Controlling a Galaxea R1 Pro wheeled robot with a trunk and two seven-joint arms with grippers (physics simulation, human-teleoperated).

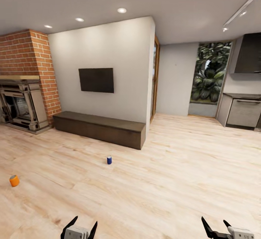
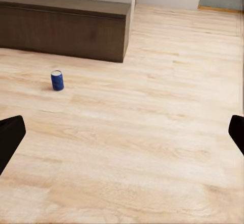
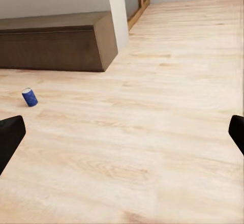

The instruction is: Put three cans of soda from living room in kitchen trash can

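Soda can [image 1: 14, 180] stands upright at far left floor, light, smooth, prone to roll, best pinched mid-body; left gripper [image 1: 79, 227] and right gripper [image 1: 216, 228] both spread wide, empty.

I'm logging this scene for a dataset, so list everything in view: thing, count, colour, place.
orange can: 1, orange with grey top, on the floor far left.
blue can: 1, blue, upright on the floor before the bench.
bench: 1, dark brown, along the white wall.
TV: 1, black, on the white wall.
fireplace: 1, brick surround, far left.
kitchen cabinets: grey, far right.
floor: pale wood planks.
left gripper: 1, black fingers, open, empty.
right gripper: 1, black fingers, open, empty.
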